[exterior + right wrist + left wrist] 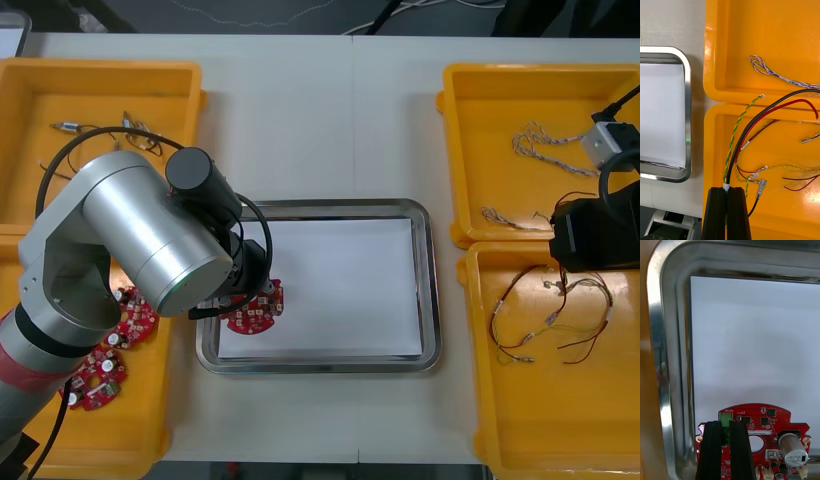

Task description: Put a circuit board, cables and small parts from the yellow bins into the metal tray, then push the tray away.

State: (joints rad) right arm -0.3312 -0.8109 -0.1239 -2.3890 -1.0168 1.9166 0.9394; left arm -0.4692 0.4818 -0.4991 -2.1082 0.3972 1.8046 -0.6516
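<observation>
The left gripper (pixel 725 424) is clenched on the green connector of a round red circuit board (pixel 763 420). It holds the board just inside the near left corner of the metal tray (pixel 425 215), over the white lining. I cannot tell whether the board rests on the lining or hangs just above it.

The right gripper (pixel 727 189) is over the near right bin (pixel 560 430), its fingers pinched on a bundle of cables (pixel 733 153) (black, red, and a green-yellow twist) that trail across the bin.

So the task looks to be in its early part. The board has reached the tray but is not let go, and the cables are gripped but not carried over. The small metal parts (pixel 130 125) lie untouched in the far left bin (pixel 30 180). The tray sits between the bins, not yet pushed.
</observation>
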